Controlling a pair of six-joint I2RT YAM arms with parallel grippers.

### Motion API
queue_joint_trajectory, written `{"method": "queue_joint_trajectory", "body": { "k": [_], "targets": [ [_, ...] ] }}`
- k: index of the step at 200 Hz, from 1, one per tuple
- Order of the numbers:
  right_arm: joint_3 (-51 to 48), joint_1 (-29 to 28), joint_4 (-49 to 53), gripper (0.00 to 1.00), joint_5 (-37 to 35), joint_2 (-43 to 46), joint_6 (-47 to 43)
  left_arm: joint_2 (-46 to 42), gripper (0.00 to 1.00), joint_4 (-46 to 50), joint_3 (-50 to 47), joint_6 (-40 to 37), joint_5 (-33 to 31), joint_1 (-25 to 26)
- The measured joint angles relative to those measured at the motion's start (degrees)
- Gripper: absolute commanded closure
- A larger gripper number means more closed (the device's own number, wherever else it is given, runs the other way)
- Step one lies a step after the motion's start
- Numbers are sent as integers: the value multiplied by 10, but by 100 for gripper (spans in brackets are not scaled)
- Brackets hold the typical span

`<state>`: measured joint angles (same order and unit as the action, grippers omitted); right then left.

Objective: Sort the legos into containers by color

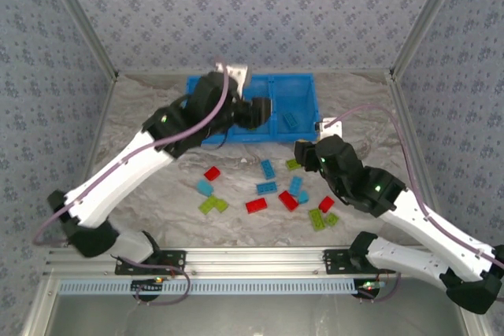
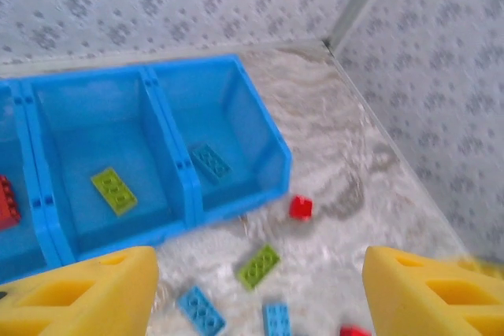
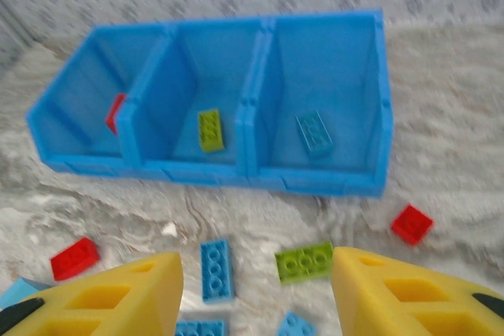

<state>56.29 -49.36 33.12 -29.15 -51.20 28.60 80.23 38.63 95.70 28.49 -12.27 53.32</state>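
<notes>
Our right jaws hang released and empty over the loose legos (image 3: 215, 271) on the counter (image 3: 472, 155). A lime green brick (image 3: 304, 262) lies just ahead, between them, long axis running across the gap. Our left jaws, released too, sit farther off near the blue bin (image 2: 236, 186).

Robot lab booth, patterned wall panels (image 1: 236, 5), aluminium rail (image 1: 252, 260) (marbled tabletop (image 1: 236, 230))

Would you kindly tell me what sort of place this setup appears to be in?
Most likely a lab robot test cell: patterned backdrop walls enclose a marbled tabletop, a left arm and right arm are bolted to a metal rail at its near edge, and loose bricks lie before a blue bin.
</notes>
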Motion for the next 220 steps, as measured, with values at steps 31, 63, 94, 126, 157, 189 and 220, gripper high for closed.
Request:
{"method": "queue_joint_trajectory", "body": {
  "k": [31,63,94,126,157,189,220],
  "targets": [
    [7,0,62,48,-3,-29,73,-118,30,-34,-184,-1,-2,49],
    [7,0,98,46,-5,-57,161,-225,31,-49,-322,15,-2,83],
    [6,0,111,43,-7,-103,236,-291,32,-62,-379,35,-4,94],
    [0,9,111,27,-7,-127,296,-298,32,-95,-401,42,-3,101],
    [-7,46,102,18,7,-156,343,-277,32,-117,-408,41,0,101],
    [-17,103,69,24,49,-212,376,-245,33,-131,-408,40,3,108],
    [-18,138,20,25,92,-279,409,-238,33,-143,-408,39,5,123]
  ]
}}
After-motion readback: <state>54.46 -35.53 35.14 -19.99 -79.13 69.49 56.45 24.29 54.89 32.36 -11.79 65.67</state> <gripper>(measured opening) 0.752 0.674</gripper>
